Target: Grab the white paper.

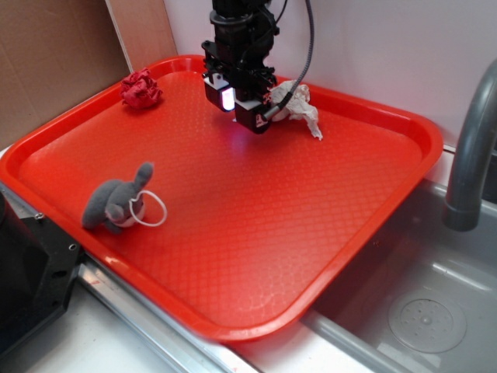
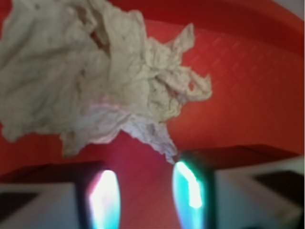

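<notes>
your end effector (image 2: 145, 193) is open, empty, just short of the white paper (image 2: 90, 71); closing now probably pinches one ragged tip, which slips or tears.

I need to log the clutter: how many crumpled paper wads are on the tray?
2: the white paper at the tray's far edge beside the hand; a red paper ball in the far left corner.

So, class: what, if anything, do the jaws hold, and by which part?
Nothing: the gripper stands open, the crumpled off-white tissue paper wad lying just beyond it.
</notes>
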`<state>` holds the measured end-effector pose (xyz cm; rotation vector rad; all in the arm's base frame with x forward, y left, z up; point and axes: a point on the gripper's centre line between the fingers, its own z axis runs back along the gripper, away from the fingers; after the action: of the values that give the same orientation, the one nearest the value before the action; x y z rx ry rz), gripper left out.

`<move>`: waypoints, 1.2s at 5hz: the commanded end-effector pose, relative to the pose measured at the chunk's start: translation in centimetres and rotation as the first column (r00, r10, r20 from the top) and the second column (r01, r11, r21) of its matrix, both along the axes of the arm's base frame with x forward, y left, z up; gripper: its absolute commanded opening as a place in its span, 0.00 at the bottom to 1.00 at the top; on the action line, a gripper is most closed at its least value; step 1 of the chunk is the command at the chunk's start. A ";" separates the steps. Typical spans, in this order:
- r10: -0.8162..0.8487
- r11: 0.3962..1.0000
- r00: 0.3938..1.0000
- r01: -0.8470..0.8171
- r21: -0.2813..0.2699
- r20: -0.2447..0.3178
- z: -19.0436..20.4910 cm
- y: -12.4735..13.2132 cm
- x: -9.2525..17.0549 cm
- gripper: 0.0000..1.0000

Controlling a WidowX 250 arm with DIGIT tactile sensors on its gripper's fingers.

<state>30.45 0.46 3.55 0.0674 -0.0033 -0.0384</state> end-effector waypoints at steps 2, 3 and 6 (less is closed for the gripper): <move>-0.021 1.000 0.993 0.020 0.003 0.118 2.1 -0.1 -0.4 1.00; -0.021 1.000 0.993 0.020 0.003 0.118 2.1 -0.1 -0.4 1.00; -0.178 0.984 0.976 0.178 0.015 0.121 0.0 -3.5 4.6 1.00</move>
<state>34.04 -2.09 2.14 0.0696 -0.0850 -0.1885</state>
